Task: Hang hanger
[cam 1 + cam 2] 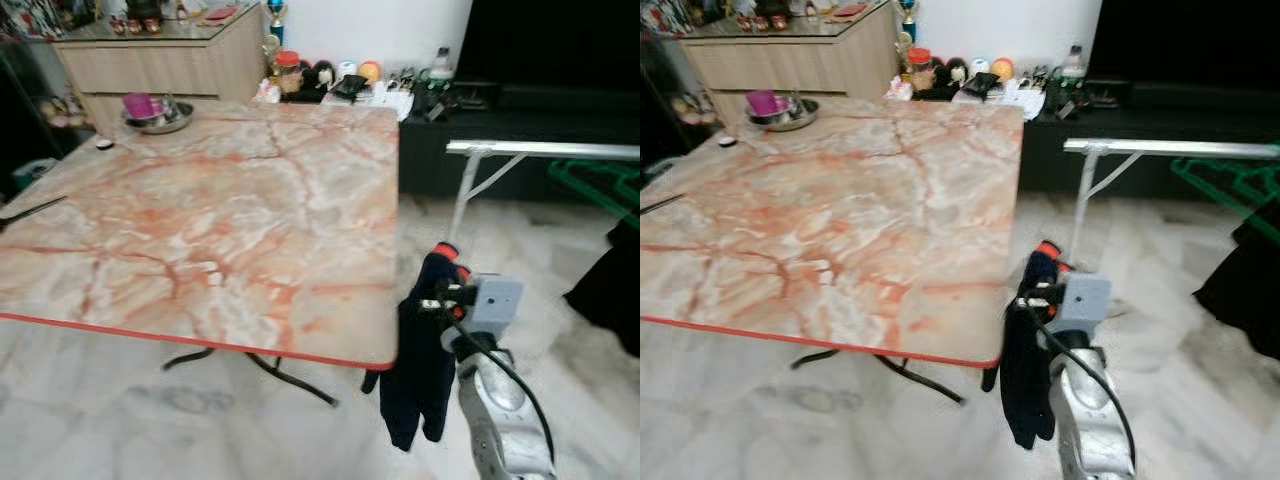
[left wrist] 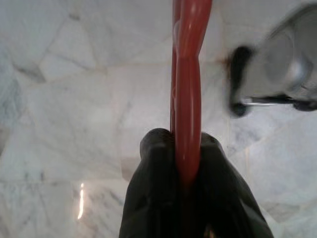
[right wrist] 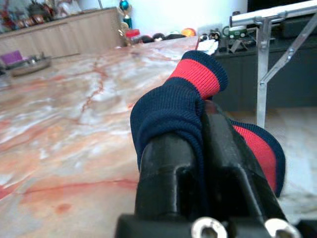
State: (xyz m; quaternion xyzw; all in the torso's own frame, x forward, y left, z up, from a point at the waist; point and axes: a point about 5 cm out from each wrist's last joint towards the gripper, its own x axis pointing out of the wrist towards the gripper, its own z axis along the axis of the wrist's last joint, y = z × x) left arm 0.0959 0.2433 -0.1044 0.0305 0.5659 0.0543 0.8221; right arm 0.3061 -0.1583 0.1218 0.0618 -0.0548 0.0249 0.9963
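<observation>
In the left wrist view my left gripper (image 2: 184,148) is shut on a red plastic hanger (image 2: 187,89), whose bar runs away from the fingers above the marble floor. My right gripper (image 1: 441,290) is shut on a navy knitted garment with red bands (image 1: 418,370). The garment dangles beside the near right corner of the table (image 1: 200,220). In the right wrist view the cloth (image 3: 178,104) is bunched between the black fingers (image 3: 168,163). A silver drying rack rail (image 1: 545,149) stands ahead to the right, with a green hanger (image 1: 600,185) under it.
The marble-patterned folding table has a red edge and black legs, and it carries a metal bowl with a purple cup (image 1: 155,112) at its far left. Behind it stand a wooden cabinet (image 1: 160,60) and a black console (image 1: 500,120). Dark cloth (image 1: 612,290) hangs at the far right.
</observation>
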